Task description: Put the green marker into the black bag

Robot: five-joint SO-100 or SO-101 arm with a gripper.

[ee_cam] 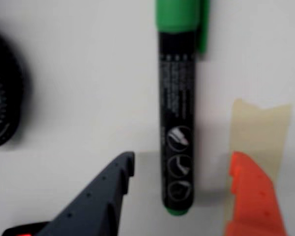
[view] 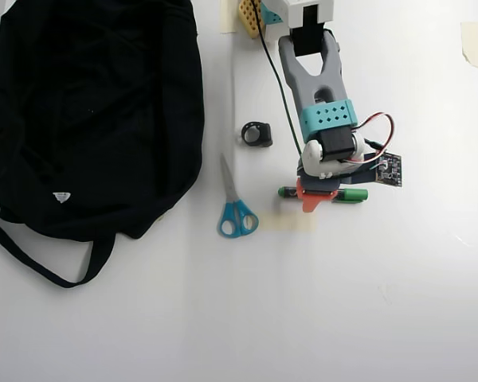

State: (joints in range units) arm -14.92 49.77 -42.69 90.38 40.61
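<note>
White tabletop [view: 398, 302], evenly lit.

Tool [ee_cam: 182, 172]: fingers apart, one dark grey, one orange, straddling the lower barrel of the green marker [ee_cam: 177, 113]; nothing clamped yet.

Green marker: lies flat on the tabletop under the tool. Long axis runs left-right in the overhead view, capped end to the right; in the wrist view, cap at top. Judged light, rigid, smooth and round, liable to roll or slip; best taken across the mid-barrel.

Tape patch [ee_cam: 260, 128]: beside the marker.

Scissors [view: 235, 208], small black ring [view: 256, 134]: between marker and bag.

Black bag [view: 88, 111]: soft, well apart at overhead left.
</note>
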